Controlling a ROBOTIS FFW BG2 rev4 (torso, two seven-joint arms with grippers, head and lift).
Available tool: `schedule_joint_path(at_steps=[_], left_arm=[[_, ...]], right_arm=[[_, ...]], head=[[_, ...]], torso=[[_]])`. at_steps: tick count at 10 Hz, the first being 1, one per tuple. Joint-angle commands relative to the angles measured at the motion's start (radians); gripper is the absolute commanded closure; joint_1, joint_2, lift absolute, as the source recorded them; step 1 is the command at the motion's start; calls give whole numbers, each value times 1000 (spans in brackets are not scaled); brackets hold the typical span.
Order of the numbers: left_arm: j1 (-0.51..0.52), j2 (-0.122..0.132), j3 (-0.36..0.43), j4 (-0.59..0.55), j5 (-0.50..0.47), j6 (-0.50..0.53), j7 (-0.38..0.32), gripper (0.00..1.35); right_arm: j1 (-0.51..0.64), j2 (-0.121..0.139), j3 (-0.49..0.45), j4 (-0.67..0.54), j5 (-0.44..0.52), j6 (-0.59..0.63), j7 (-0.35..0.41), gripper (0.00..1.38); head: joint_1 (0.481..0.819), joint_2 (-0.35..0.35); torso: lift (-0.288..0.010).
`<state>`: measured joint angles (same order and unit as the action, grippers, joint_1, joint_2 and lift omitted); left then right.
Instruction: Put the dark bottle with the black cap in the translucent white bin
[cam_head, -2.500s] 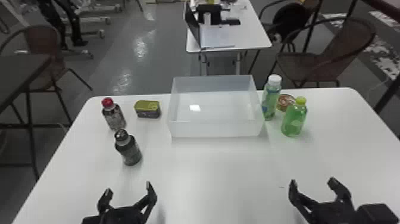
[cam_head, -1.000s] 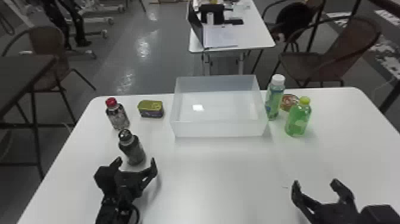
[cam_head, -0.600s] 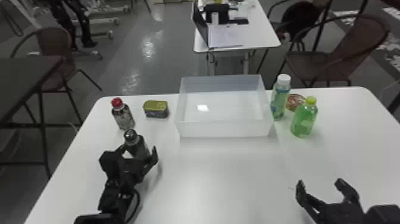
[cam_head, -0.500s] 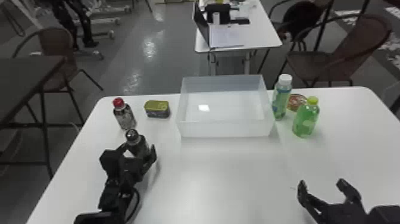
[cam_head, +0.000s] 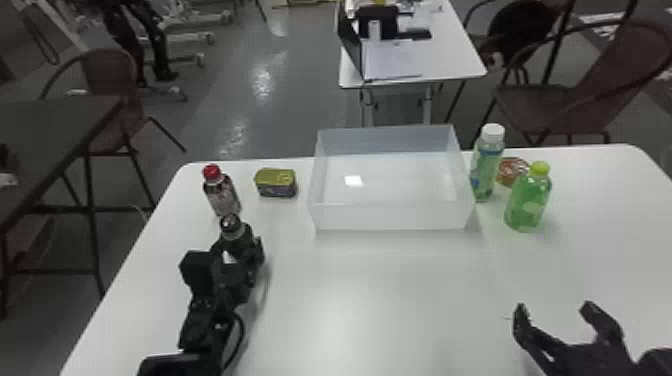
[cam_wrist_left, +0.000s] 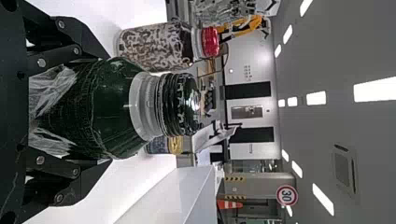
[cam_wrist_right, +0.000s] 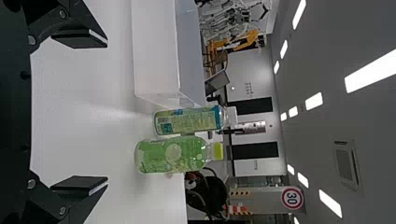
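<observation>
The left gripper (cam_head: 239, 251) is shut on the dark bottle (cam_head: 234, 236) with the black cap, upright at the table's left. In the left wrist view, that gripper (cam_wrist_left: 110, 110) has a finger against each side of the dark bottle (cam_wrist_left: 109, 109), leaving its black cap free. The translucent white bin (cam_head: 392, 216) stands to the bottle's right and farther back, with nothing in it; its wall (cam_wrist_left: 180, 198) also shows in the left wrist view. Parked over the right front of the table, the right gripper (cam_head: 554, 307) is open; in its wrist view the gripper (cam_wrist_right: 106, 111) holds nothing.
A red-capped bottle (cam_head: 222, 197) stands just behind the dark one, with a green-topped can (cam_head: 276, 183) beside it. Right of the bin are a white-capped bottle (cam_head: 486, 167), a green bottle (cam_head: 527, 205) and a round tin (cam_head: 511, 170).
The left arm has moved forward to the dark bottle, and its open fingers have shut on it. The right gripper has kept its pose. The head view has shifted slightly.
</observation>
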<state>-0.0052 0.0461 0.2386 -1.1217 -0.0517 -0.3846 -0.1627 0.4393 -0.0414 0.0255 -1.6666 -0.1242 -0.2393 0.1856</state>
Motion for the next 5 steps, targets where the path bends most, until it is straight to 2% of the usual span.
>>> schedule_joint_path(at_steps=[1, 3, 5], left_arm=[[22, -5, -21, -86, 6, 9, 0, 644], [37, -3, -104, -214, 78, 43, -4, 644], [-2, 18, -222, -237, 228, 64, -26, 645]], right_arm=[[1, 0, -1, 1, 0, 0, 0, 242], [1, 0, -1, 1, 0, 0, 0, 242], [-5, 0, 1, 5, 0, 0, 0, 242]], head=[[695, 167], [695, 151], [695, 103]], torso=[[-93], [-93], [-93]])
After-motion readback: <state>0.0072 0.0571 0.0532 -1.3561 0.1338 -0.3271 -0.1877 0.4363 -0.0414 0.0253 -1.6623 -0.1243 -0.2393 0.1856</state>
